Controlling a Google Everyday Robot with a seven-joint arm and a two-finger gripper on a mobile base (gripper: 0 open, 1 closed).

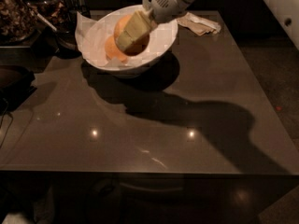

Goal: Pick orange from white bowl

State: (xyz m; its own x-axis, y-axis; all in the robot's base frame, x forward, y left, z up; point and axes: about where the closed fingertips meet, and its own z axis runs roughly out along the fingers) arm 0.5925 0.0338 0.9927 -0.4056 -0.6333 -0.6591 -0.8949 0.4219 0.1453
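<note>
Glossy dark brown bench (196, 92), ceiling lights reflected as small bright spots. White bowl (161, 48) stands near the far edge, left of centre; crinkled white paper (87, 28) lines it and sticks up past the rim on the left side.

Tool (127, 40) is inside the bowl, reaching down from the upper right on a white arm housing (163, 1). One pale beige finger (135, 28) lies slantwise across the front of the orange (124, 26); the tool is clamped on that fruit. The orange sits within the bowl's rim, toward the middle. Cannot tell whether it touches the paper or rides clear of it.

A paler fruit (111, 51) lies low in the bowl, just left of and below the orange, touching or nearly so.

Crumpled napkin (201, 23) on the bench to the right of the bowl, apart from it. Broad arm shadow (196, 120) falls across the bench middle. Dark containers (18, 8) crowd the far left corner
</note>
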